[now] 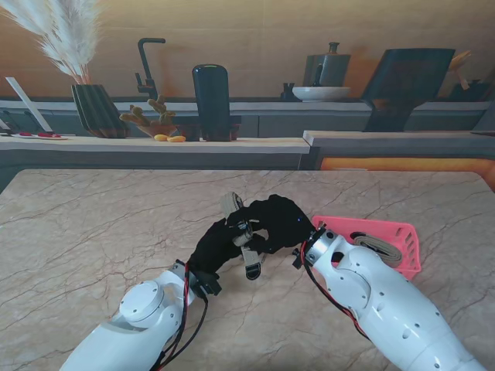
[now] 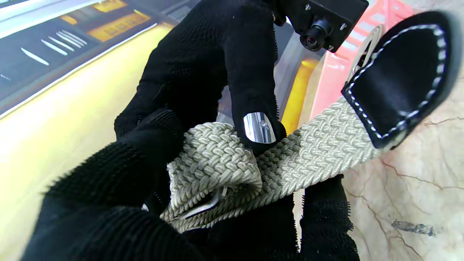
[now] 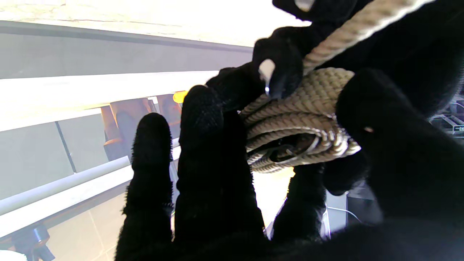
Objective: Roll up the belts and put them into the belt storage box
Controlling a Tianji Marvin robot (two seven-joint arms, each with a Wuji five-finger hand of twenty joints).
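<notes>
Belt storage box (image 1: pixel 394 236): pink, slotted plastic, on marble table (image 1: pixel 100 232), right of centre, just beyond right forearm; holds one coiled belt (image 1: pixel 377 245) already lying inside.

Table: beige marble with reddish veining, spanning whole near field.

Left hand (image 1: pixel 219 243): black-gloved, raised above table near centre, fingers closed on woven belt (image 2: pixel 311 152); from left wrist camera, coil pressed between thumb and fingers (image 2: pixel 119 170), metal buckle prong visible at core.

Right hand (image 1: pixel 280 220): black-gloved, facing left hand and touching it, fingers curled onto same coil; one fingertip (image 2: pixel 258 125) with shiny metal pad bearing on braid where loose strap leaves roll.

Woven belt: beige braid, partly rolled, held clear of table between both hands; several turns visible in right wrist view (image 3: pixel 308 119); unrolled tail running out toward near side of table.

Belt tip (image 2: pixel 402 72): black leather with white stitching, hanging free at strap end, seen in stand view as short dark tab (image 1: pixel 253 267) nearer to me than hands.
</notes>
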